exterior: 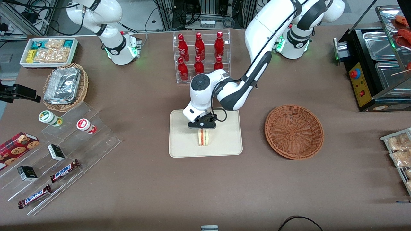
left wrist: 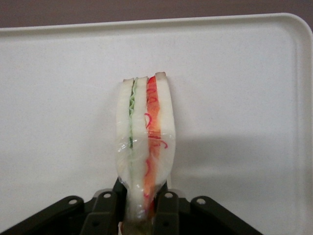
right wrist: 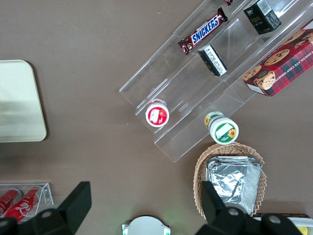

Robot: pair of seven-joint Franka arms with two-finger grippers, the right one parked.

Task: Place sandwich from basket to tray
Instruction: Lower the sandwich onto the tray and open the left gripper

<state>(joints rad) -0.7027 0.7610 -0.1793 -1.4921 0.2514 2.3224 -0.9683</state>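
My gripper [exterior: 202, 126] is closed on the wrapped triangular pale-bread sandwich [left wrist: 145, 142] over the flat cream rectangular tray [exterior: 224, 141], the round reddish-brown wicker basket [exterior: 294, 131] lies empty, and, I judge, only release and retraction remain.

Brown table [exterior: 154, 179] under even light, cabled racks [exterior: 205, 12] above.

Red bottles [exterior: 199, 54] fill a clear rack [exterior: 202, 57]; toward the parked arm's end, a snack box [exterior: 48, 51], foil trays [exterior: 62, 85] in a tan basket [exterior: 84, 86], two Snickers bars [exterior: 65, 170], a cookie box [exterior: 17, 146]; a black warmer [exterior: 374, 70] toward the working arm's end.
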